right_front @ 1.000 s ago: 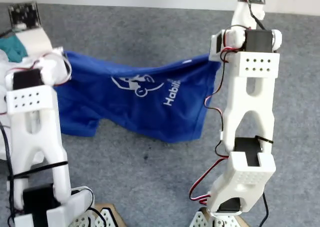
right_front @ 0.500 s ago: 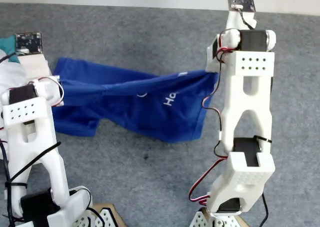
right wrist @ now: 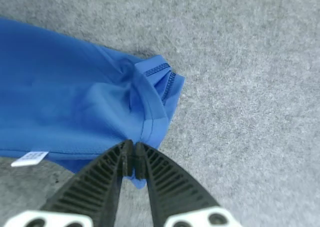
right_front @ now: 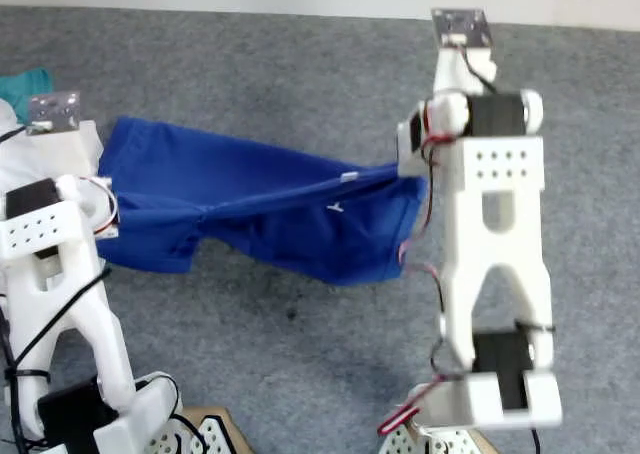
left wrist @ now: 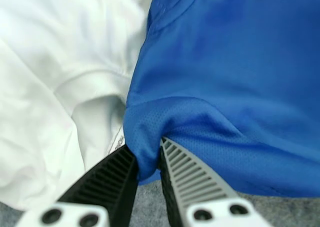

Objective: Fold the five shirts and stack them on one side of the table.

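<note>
Slippage is the risk: the left claw [left wrist: 148, 163] pinches only a small bunch of the blue shirt [right_front: 260, 209], and the right claw [right wrist: 134, 148] grips its opposite corner thinly, with the cloth stretched between them over the counter [right_front: 300, 374]. A white shirt [left wrist: 55, 87] crowds the left side; freer counter lies farther back.

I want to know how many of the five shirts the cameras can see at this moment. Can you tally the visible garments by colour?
1 blue shirt, pinched by the left gripper and the right gripper
1 white shirt, as far as the folds show
1 teal garment, at the table's edge
Total: 3
</note>
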Robot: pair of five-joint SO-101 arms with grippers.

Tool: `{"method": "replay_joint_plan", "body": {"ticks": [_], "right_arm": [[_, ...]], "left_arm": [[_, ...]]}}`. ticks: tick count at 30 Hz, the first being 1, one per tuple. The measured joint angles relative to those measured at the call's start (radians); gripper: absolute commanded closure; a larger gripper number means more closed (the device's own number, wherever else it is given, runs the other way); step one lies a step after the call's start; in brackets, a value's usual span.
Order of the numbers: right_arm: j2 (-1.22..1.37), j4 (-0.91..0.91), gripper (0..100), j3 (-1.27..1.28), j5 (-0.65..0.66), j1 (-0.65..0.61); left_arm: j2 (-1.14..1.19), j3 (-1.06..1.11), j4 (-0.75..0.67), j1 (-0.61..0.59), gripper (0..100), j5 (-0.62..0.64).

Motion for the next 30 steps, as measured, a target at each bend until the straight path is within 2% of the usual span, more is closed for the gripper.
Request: {"method": "replay_joint_plan", "body": {"ticks": [5, 8, 18, 26, 30], "right_arm": [[-0.255, -0.288, 99.3, 0.506, 0.023, -0.029], [-0.311, -0.373, 99.3, 0.669, 0.025, -0.032], [-0.318, -0.413, 99.3, 0.732, 0.032, -0.032], [-0.341, -0.508, 98.8, 0.884, 0.032, -0.032], [-0.341, -0.519, 84.6, 0.899, 0.032, -0.032]], "left_arm": [[0.000, 0.051, -0.044, -0.006, 95, 0.000], [0.000, 0.075, -0.060, -0.006, 95, 0.000], [-0.002, 0.115, -0.071, -0.015, 95, 0.000], [-0.002, 0.115, -0.091, -0.031, 95, 0.000], [-0.002, 0.129, -0.126, -0.032, 94, 0.000]]}}
